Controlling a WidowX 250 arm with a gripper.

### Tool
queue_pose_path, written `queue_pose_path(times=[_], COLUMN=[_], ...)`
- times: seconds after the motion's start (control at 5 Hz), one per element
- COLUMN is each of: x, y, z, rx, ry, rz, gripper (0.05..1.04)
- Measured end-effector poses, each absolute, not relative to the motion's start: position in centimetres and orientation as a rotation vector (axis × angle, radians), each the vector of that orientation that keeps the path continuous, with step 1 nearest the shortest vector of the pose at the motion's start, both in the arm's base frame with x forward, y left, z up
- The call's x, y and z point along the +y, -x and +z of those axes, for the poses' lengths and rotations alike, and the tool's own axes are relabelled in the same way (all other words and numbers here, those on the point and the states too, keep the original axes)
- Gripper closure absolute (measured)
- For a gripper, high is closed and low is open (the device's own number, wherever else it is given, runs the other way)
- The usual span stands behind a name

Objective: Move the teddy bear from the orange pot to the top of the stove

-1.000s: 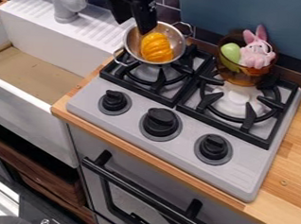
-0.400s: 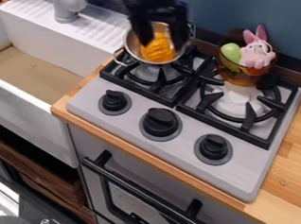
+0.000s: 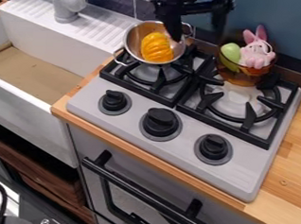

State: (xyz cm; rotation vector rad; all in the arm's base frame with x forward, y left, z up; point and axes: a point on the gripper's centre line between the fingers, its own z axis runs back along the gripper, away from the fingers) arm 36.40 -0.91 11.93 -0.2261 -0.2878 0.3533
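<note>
Blue wall (image 3: 278, 19); plush bunny (image 3: 255, 55) upright in orange pot (image 3: 237, 79), ears (image 3: 261, 33) up; claw (image 3: 197, 33) agape.

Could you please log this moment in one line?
gripper: open, empty, above steel pot's side | pink bunny toy: in orange pot, ungrasped

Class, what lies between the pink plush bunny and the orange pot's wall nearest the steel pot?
A green egg-shaped toy lies there, in the camera view.

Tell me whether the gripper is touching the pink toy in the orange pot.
Apart. In the camera view, blue wall shows between the gripper and the pink toy, whose ears poke up out of the orange pot.
</note>
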Motion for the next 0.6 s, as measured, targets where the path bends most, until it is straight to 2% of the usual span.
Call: queue_pose_path(times=[0.2, 0.4, 0.6], x=[-3.7, -6.1, -7.5], y=[-37.5, -37.9, -38.0], z=[13.5, 12.6, 12.3], rx=[-0.290, -0.256, -0.277], ry=[0.237, 0.237, 0.222], rz=[0.382, 0.370, 0.361], gripper=[0.093, 0.093, 0.093])
